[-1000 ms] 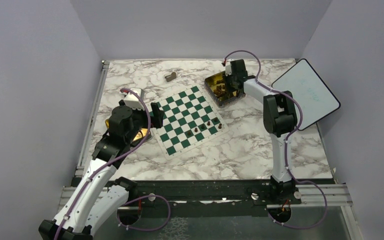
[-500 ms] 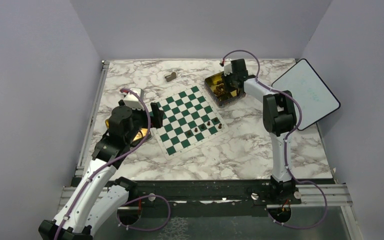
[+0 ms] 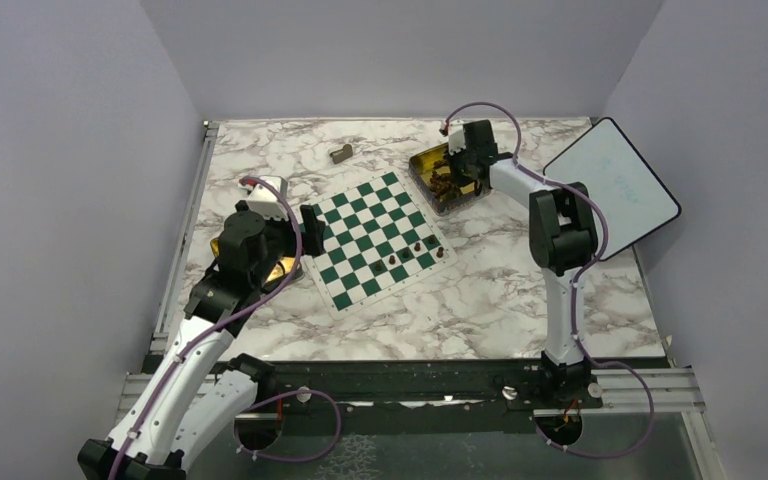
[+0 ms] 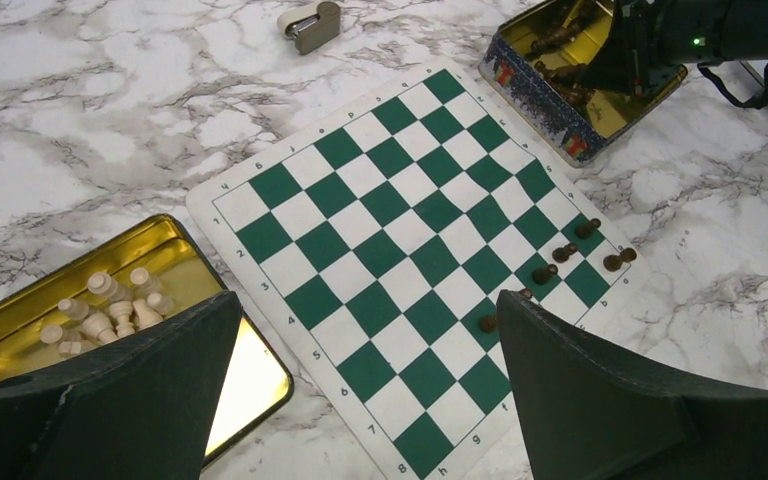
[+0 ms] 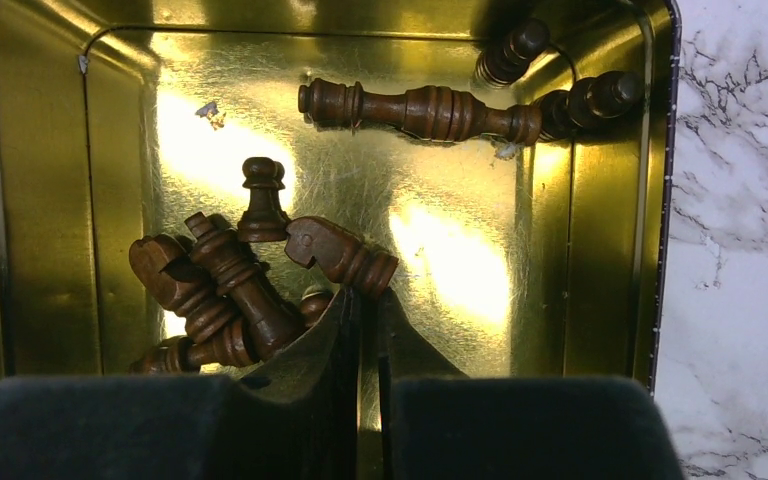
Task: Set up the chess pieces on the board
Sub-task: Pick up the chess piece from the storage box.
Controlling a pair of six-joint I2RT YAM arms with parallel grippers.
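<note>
The board (image 3: 374,238) is a green and white chequered mat, also in the left wrist view (image 4: 410,250). Several dark brown chess pieces (image 3: 412,250) stand along its near-right edge (image 4: 570,250). More lie in a gold tin (image 3: 444,178) at the back right (image 5: 580,200). My right gripper (image 3: 465,165) reaches into that tin, jaws nearly together (image 5: 368,295), pinching the base of a dark brown knight (image 5: 338,252). My left gripper (image 3: 300,240) is open and empty, hovering over the board's left edge (image 4: 370,400).
A gold tin (image 4: 20,320) of cream chess pieces (image 4: 110,310) lies left of the board. A grey-tan block (image 3: 341,153) sits behind the board. A white tablet-like panel (image 3: 612,185) leans at the right. Walls enclose the marble table (image 3: 480,300).
My right gripper has shifted slightly to the right inside the tin. The left arm has not moved.
</note>
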